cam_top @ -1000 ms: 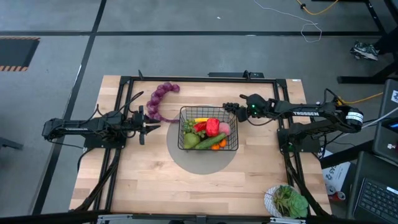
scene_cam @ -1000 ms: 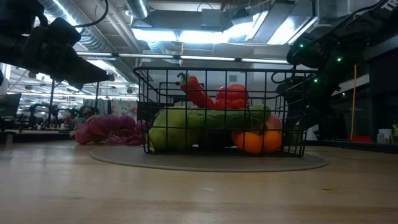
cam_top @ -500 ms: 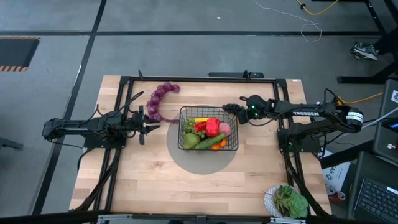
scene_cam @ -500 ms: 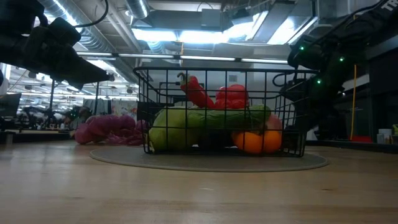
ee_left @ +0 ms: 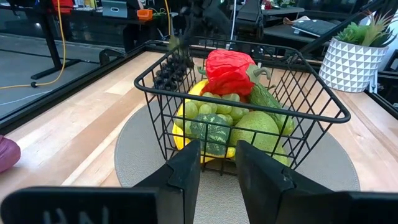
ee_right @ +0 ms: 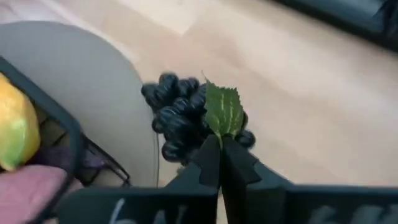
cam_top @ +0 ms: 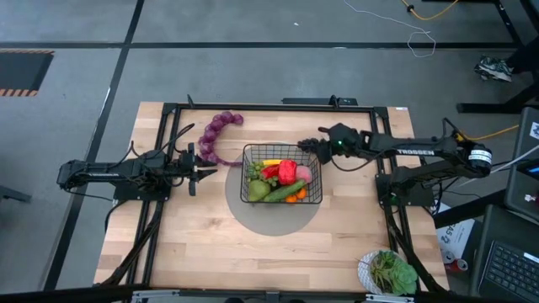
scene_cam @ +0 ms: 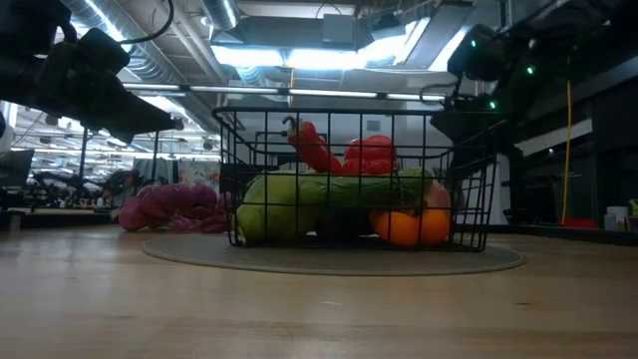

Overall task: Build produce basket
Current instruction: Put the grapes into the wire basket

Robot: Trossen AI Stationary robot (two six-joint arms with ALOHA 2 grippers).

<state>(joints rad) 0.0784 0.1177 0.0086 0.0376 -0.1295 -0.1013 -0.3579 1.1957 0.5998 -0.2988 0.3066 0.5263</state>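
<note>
Right end effector (ee_right: 219, 163), clenched on dark grapes (ee_right: 186, 119) by the leaf stem, poised just outside the far right corner of the basket (cam_top: 282, 175) mid-counter (cam_top: 194, 244). Left end effector (cam_top: 195, 168), apparently slightly parted, idle beside purple grape string (cam_top: 215, 135). Risk: thin stem grip slipping, bunch falling outside the rim.

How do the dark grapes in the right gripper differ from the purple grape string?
The dark grapes are a compact, near-black bunch with a green leaf, held in the right gripper above the basket's corner. The purple grape string is a long curved strand, lying untouched on the table. Neither is in the basket.
</note>
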